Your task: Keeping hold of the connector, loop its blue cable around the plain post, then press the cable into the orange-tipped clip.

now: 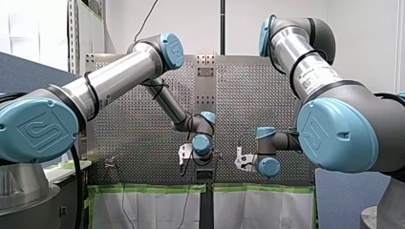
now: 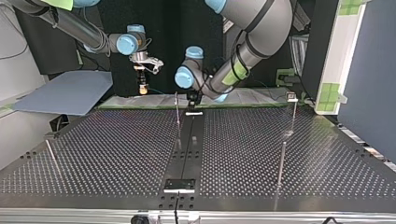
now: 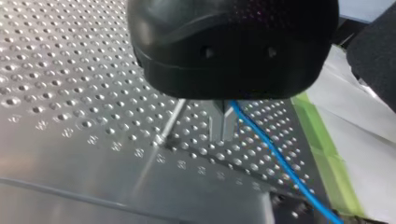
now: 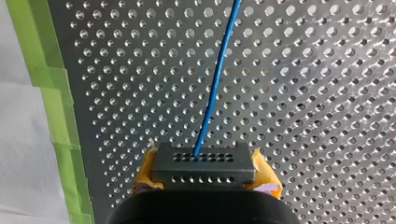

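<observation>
Two grippers are sharing the blue cable [image 4: 215,79]: my right gripper [image 4: 205,175] is clenching the connector [image 4: 205,162] apart from the plain post [image 3: 170,122], while my left gripper [image 3: 223,126], grip untellable, is steering cable just beside it for looping.

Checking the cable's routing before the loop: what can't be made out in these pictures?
blue cable: its run from the connector leaves the right wrist view's edge; too thin to trace in the top view.
left gripper: its black body hides whether it grips the cable, left wrist view.
posts: which one carries the orange tip is too small to tell, top view.
</observation>
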Motion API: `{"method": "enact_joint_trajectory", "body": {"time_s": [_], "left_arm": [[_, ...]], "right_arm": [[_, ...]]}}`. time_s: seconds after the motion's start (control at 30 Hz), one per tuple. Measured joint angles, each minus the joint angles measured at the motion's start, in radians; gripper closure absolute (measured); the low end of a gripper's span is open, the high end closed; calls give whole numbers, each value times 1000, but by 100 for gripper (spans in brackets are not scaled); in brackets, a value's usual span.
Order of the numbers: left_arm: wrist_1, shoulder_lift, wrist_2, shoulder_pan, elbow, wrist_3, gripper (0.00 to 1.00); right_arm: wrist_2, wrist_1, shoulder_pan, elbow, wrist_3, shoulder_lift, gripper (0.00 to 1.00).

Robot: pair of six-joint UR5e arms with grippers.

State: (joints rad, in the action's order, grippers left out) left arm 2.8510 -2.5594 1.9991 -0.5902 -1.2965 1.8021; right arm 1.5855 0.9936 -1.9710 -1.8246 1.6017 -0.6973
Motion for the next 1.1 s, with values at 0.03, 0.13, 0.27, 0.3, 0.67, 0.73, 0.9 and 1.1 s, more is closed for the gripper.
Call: {"method": "enact_joint_trajectory", "body": {"time_s": [0.03,0.13,0.27,0.3,0.67,0.73,0.9,1.1], "left_arm": [[-6,-2,-3,1,-8,2,100],[-15,-5,-8,3,-22,5,100],[-20,-14,-17,8,-30,6,100],[-20,-16,-19,9,-30,6,100],[-22,-20,-29,18,-32,9,100],[-22,-20,-29,19,-32,9,84],[-22,-20,-9,20,-32,5,42],[-24,-20,30,20,-32,5,46]], "right_arm": [[0,-1,0,0,-1,0,100],[0,-2,0,0,-1,0,100],[-1,-2,1,1,-1,0,100],[-1,-2,1,1,-1,0,100],[-2,-2,2,0,-1,0,100],[-2,-2,2,0,-1,0,100],[-3,-2,2,0,-1,0,100],[-6,-2,2,0,0,0,100]]}}
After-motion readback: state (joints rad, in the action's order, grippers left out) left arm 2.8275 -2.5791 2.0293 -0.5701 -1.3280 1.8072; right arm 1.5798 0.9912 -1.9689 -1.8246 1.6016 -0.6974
